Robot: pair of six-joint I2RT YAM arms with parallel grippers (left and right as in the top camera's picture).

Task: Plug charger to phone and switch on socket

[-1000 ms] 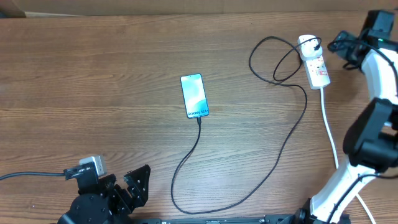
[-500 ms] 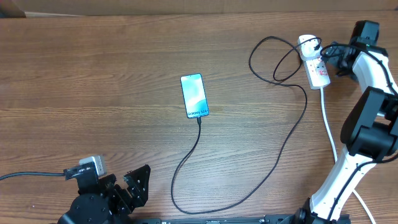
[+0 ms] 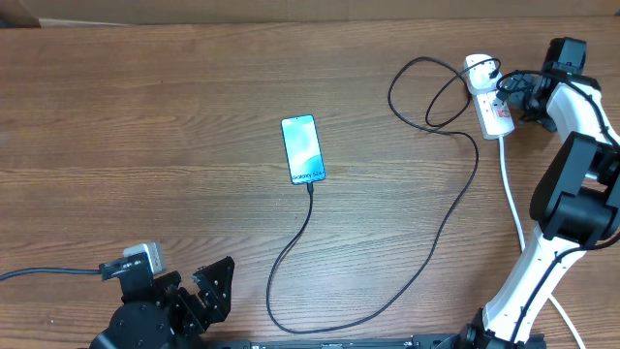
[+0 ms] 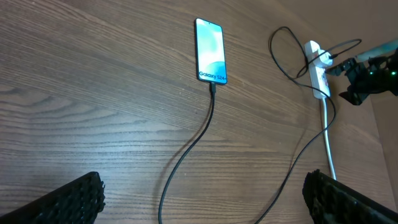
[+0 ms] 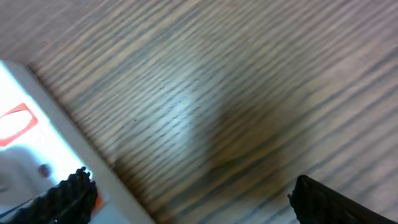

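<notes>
Overhead: charger [image 3: 441,228] tip meets the phone [image 3: 302,149] bottom edge, apparently plugged in; its plug end sits in the socket [image 3: 490,105]. Right claw [image 3: 509,94] just beside socket, spread wide, empty.
Left wrist: left claw [image 4: 202,194] wide, empty; phone well ahead.
Right wrist: socket's red-marked part beside one finger. Switching judged outstanding; switch state unreadable.

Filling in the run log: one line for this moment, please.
charger: meets phone bottom | right gripper: open, at socket | left gripper: open, empty
</notes>
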